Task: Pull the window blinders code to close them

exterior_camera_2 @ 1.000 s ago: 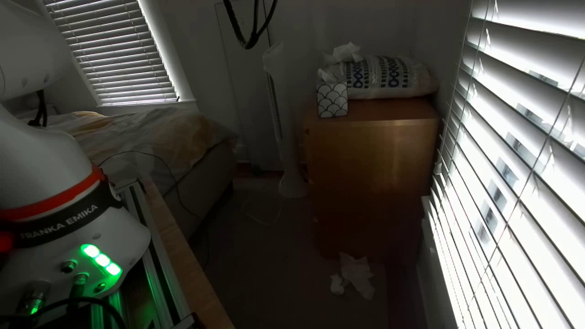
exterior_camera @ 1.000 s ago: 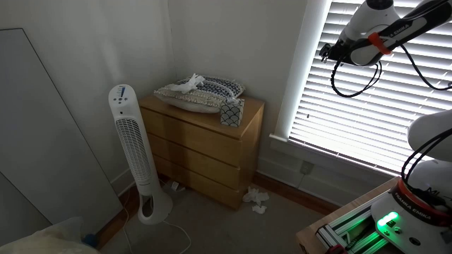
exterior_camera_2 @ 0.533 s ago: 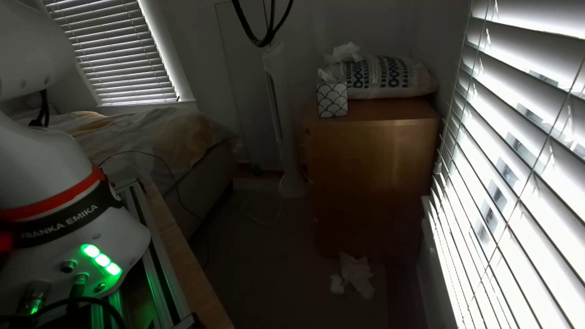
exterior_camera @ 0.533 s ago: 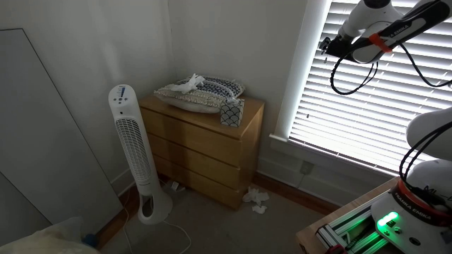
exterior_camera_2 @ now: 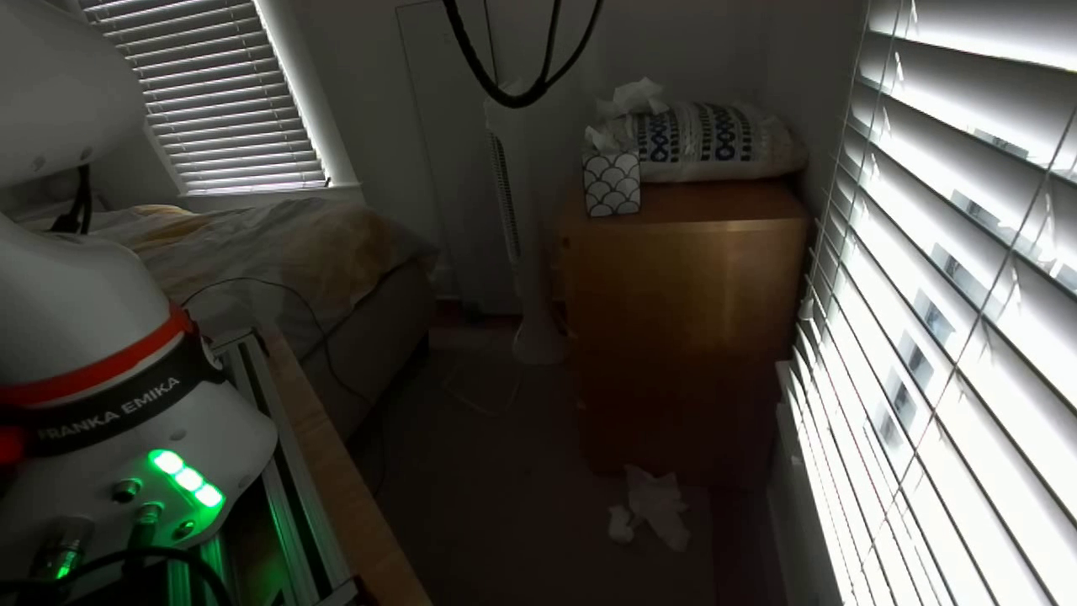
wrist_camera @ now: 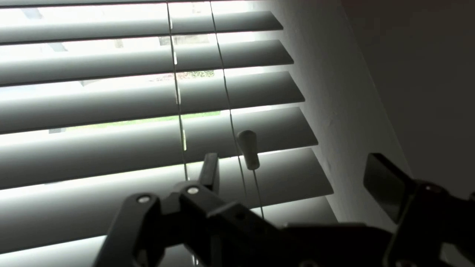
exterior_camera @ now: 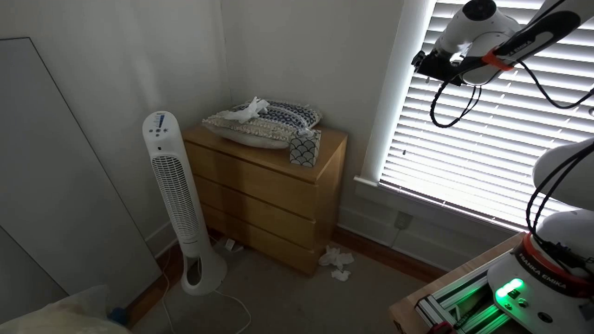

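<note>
The white window blinders (exterior_camera: 464,160) have tilted slats with bright gaps between them. They also show in an exterior view (exterior_camera_2: 951,353) and in the wrist view (wrist_camera: 111,107). In the wrist view a pale cord tassel (wrist_camera: 249,150) hangs on a thin cord in front of the slats near their right end. My gripper (wrist_camera: 298,174) is open, and the tassel appears between its fingers, nearer the left one, touching neither. In an exterior view my gripper (exterior_camera: 419,60) is beside the blinds' left edge, with a small tassel (exterior_camera: 427,80) just below it. A lower tassel (exterior_camera: 404,152) hangs farther down.
A wooden dresser (exterior_camera: 260,185) with a pillow (exterior_camera: 274,123) and a tissue box (exterior_camera: 304,148) stands left of the window. A white tower fan (exterior_camera: 176,204) stands beside it. The window frame (wrist_camera: 334,111) borders the slats. A cable loop (exterior_camera_2: 522,99) hangs from my arm.
My gripper and wrist have moved left in an exterior view, and the hanging cable loop has moved right in an exterior view. The blinds look unchanged.
</note>
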Action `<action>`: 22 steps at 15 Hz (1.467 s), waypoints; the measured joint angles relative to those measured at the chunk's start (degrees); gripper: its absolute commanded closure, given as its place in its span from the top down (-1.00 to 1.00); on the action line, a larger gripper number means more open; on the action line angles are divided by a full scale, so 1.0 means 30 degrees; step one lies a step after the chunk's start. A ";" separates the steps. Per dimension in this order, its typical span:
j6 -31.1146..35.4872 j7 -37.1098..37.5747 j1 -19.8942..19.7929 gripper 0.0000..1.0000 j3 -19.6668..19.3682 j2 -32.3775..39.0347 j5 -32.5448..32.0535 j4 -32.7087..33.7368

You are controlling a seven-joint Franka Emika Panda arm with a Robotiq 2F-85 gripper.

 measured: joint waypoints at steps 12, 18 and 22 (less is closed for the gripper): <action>-0.0198 0.3676 0.0093 1.00 0.0027 0.3722 -0.4660 0.3181; -0.0218 0.4688 0.0167 1.00 -0.0020 0.4700 -0.6261 0.4216; -0.0259 0.5036 0.0180 0.15 -0.0026 0.5039 -0.6748 0.4564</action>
